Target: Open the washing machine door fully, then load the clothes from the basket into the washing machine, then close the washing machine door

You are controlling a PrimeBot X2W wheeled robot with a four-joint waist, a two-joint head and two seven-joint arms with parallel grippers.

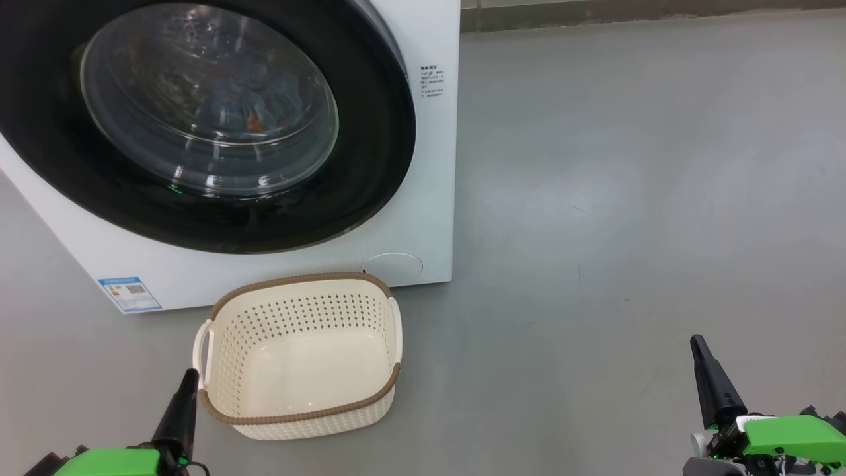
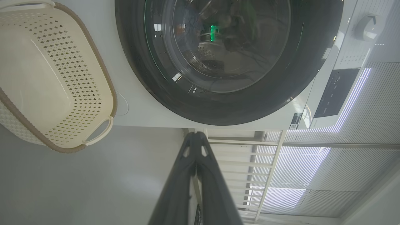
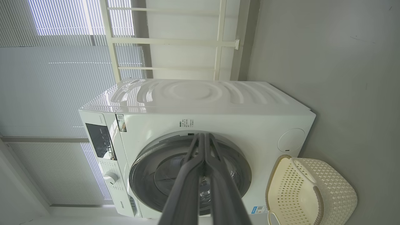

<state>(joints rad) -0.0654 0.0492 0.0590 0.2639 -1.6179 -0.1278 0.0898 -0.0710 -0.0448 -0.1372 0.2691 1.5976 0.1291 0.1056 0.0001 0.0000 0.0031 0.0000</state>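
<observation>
1. Grey smooth floor; carries everything; no surface involved.
2. Big white front-loading washing machine stands on the floor at upper left of the head view; right wrist view shows the whole box with a dark control panel and a round knob; small round white flap at the front's lower right corner.
3. Large round washing machine door with glossy black rim and bulging clear glass bowl; sits flush against the machine front, i.e. closed; same in the left wrist view.
4. Small cream-white perforated plastic basket with brown woven-look rim; on the floor just in front of the machine, below the door, upright; bare cream bottom showing; also seen at and.
5. Soft blue clothes with orange-brown print; visible through the door glass, inside the drum; detail blurred by reflections.
6. Left tool; long dark fingers pressed together, nothing between them; low left, near the basket's left handle, clear of it.
7. Right tool; fingers pressed together, holding nothing; low right, well apart from basket and machine.
8. Blue label sticker; on the machine front's lower left corner.
</observation>
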